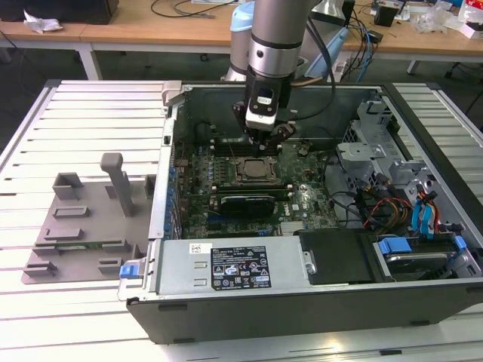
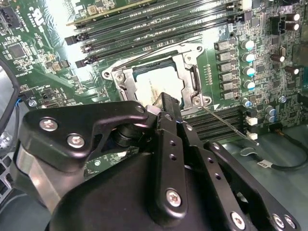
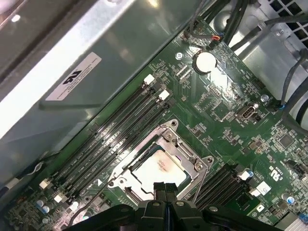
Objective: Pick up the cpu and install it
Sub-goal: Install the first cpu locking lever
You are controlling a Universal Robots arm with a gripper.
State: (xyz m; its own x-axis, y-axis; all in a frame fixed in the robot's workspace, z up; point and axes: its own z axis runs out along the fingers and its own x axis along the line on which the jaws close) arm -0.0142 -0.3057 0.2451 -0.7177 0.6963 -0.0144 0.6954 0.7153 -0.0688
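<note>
Exterior view: your gripper (image 1: pixel 266 140) hangs just above the frame's centre, inside the computer case (image 1: pixel 302 317), over the cpu (image 1: pixel 253 169); second wrist view: fingers (image 2: pixel 167 102) pressed together, gripping nothing; cpu (image 2: pixel 155 86) flat in the socket frame (image 2: pixel 119 77); first wrist view: closed fingertips (image 3: pixel 161 190) above the cpu's (image 3: pixel 161 168) pale top.

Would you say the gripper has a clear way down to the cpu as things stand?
Probably yes: the gripper hangs just above the cpu, which lies in the socket frame with its pale top bare and nothing between them.
</note>
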